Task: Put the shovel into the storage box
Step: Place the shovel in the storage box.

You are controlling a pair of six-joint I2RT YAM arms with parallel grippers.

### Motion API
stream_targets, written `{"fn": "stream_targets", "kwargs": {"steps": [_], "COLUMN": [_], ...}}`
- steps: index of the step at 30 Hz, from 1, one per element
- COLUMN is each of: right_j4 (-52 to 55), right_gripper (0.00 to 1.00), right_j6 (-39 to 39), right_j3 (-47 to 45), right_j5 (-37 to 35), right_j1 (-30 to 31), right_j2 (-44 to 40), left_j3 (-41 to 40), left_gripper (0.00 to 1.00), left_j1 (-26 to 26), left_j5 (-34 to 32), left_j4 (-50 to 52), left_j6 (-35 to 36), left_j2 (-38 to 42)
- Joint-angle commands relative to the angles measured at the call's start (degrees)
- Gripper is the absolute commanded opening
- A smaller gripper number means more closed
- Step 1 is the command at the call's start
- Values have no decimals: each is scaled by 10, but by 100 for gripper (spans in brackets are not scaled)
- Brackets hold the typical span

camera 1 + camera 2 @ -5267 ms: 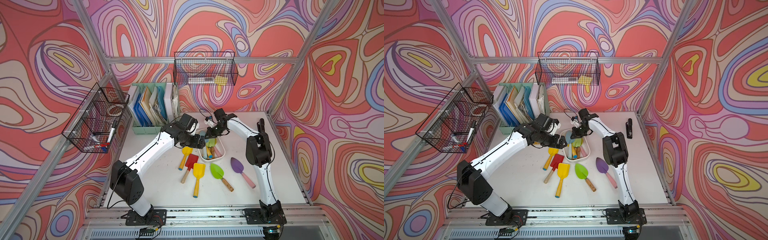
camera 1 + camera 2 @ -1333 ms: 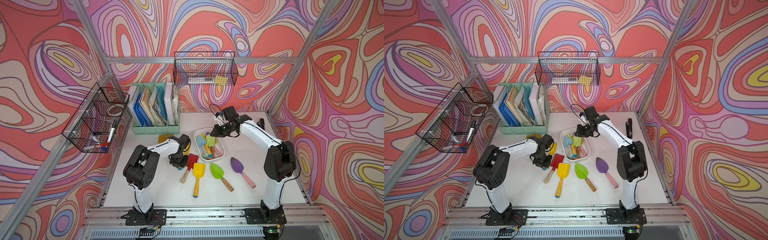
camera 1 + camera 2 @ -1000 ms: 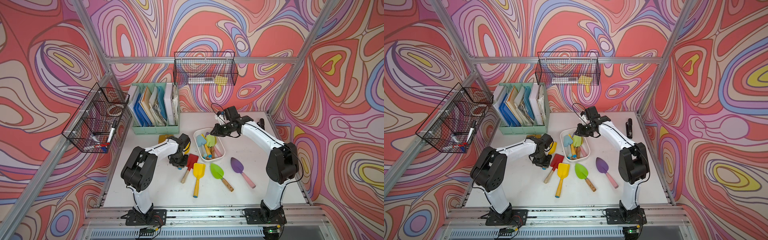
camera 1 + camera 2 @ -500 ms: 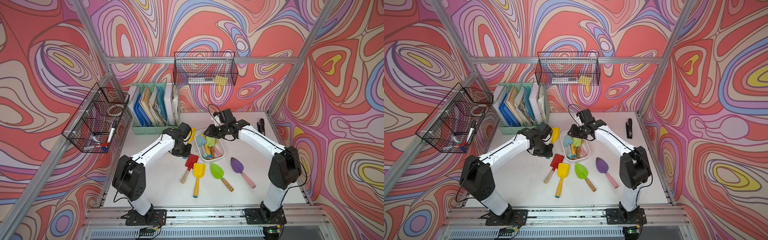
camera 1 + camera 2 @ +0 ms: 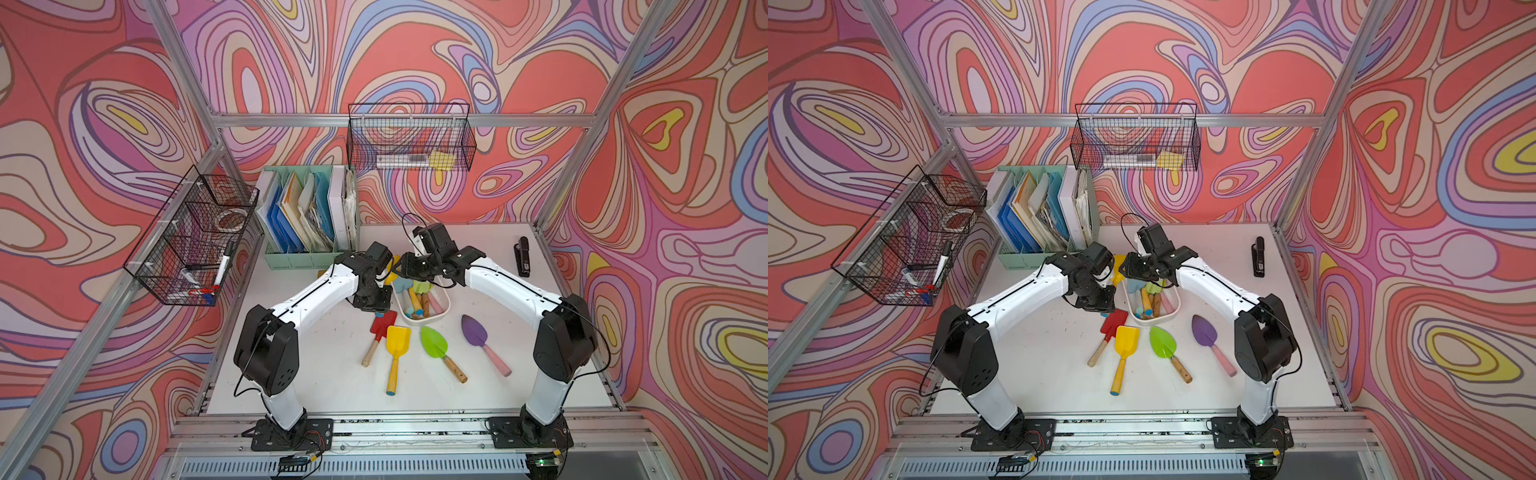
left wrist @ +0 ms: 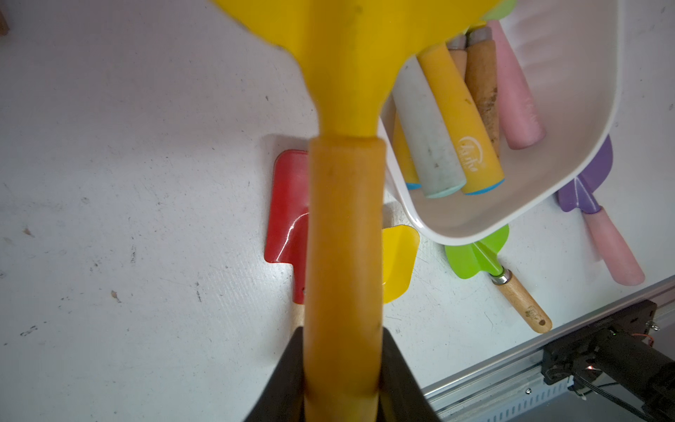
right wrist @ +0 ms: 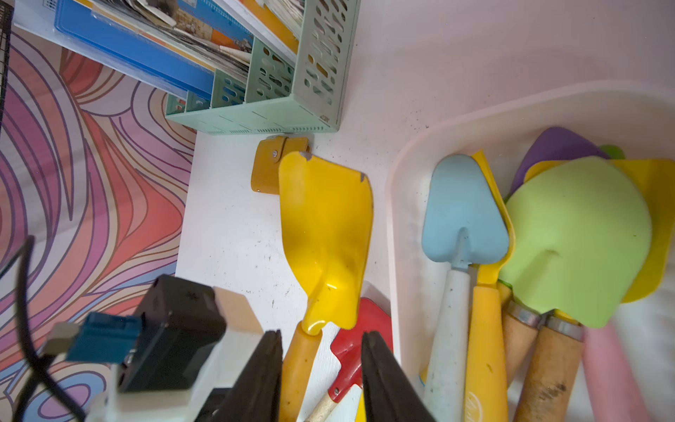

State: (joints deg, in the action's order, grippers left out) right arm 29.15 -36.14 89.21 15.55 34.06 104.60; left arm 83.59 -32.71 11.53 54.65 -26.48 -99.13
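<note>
My left gripper point(image 6: 342, 330) is shut on the orange handle of a yellow shovel point(image 6: 343, 237) and holds it above the table, just left of the storage box point(image 5: 441, 308). The yellow blade point(image 7: 325, 234) points toward the back. The box is a white tub with several shovels lying in it, seen in both top views point(image 5: 1174, 311). My right gripper point(image 7: 321, 334) is open over that handle; the handle lies beside one jaw, with a gap to the other. In a top view the left gripper point(image 5: 374, 302) and the right gripper point(image 5: 401, 272) almost meet.
Loose on the table in front of the box lie a red shovel point(image 5: 384, 324), a yellow shovel point(image 5: 398, 338), a green shovel point(image 5: 433, 341) and a purple shovel point(image 5: 473, 330). A mint-green file organizer point(image 5: 307, 216) stands at the back left, and a small orange pouch point(image 7: 270, 168) lies beside it. A black stapler point(image 5: 523, 255) lies far right.
My left gripper has lifted the yellow shovel off the table and carried it back beside the box. My right gripper has swung left over the handle and opened its jaws.
</note>
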Motion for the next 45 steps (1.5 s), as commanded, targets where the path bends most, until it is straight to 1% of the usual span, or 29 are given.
{"fn": "stream_targets", "kwargs": {"steps": [1,5,12,17,21,28,29,30,31,32,33,35,36,39,40,42,45], "right_j4": [-6,0,-6,-19,-29,-37,-38,-38,-38,-38,-39,-39,-40,-43,-44,-43,-38], "right_gripper": [36,35,33,29,22,3,1,0,0,0,0,0,0,0,0,0,0], "right_j6": [-9,-9,-12,-16,-20,-24,-24,-24,-24,-23,-24,-24,-24,-24,-24,-23,-18], "right_j3": [6,7,7,2,-1,-2,-2,-2,-2,-2,-2,-2,-2,2,3,8,16], "right_j5": [-27,-49,-50,-54,-58,-62,-62,-62,-63,-63,-64,-67,-68,-70,-71,-72,-74], "right_j1": [6,10,11,11,12,12,11,12,12,12,12,12,11,12,11,12,11], "right_j2": [16,18,29,37,41,45,45,46,46,46,46,46,46,48,49,52,58], "left_j3": [17,17,17,17,15,12,12,12,13,14,15,16,16,16,17,17,15], "left_gripper": [0,0,0,0,0,0,1,3,6,12,23,51,62,86,92,99,99], "left_j1": [-4,-4,-5,-6,-8,-8,-9,-9,-9,-9,-10,-10,-10,-12,-12,-12,-13], "left_j5": [4,10,25,39,43,51,53,55,57,58,62,70,72,81,83,87,92], "left_j4": [12,10,4,-2,-4,-10,-11,-12,-12,-13,-14,-17,-19,-21,-22,-23,-24], "left_j6": [-4,-6,-10,-16,-17,-21,-22,-21,-22,-23,-22,-22,-23,-20,-19,-18,-17], "left_j2": [-3,-2,-1,6,9,10,9,9,9,10,10,13,15,22,24,28,35]}}
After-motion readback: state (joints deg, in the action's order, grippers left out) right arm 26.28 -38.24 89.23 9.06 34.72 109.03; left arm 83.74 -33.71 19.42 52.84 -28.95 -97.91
